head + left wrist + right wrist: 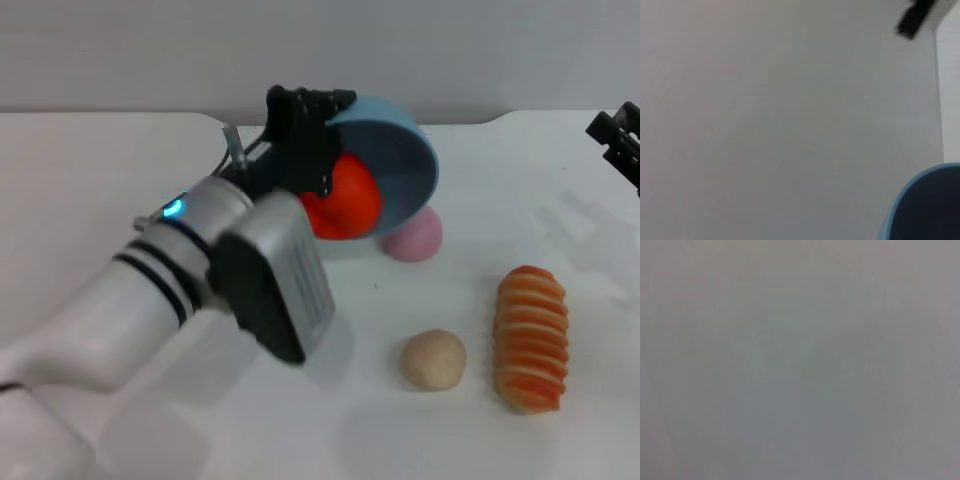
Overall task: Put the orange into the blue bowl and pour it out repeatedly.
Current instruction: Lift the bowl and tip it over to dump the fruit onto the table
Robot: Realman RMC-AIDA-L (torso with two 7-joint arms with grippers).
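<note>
The left gripper was clamped on the rim of the blue bowl, holding it tipped on its side above the table — its mouth faced sideways toward the arm. The orange sat at that mouth, just below the jaws, partly inside the bowl. A pink ball lay under the bowl's far edge; a beige ball and a striped loaf lay well apart from the jaws. The right gripper hung above the table, off to the right — I could not tell how its jaws stood.
</note>
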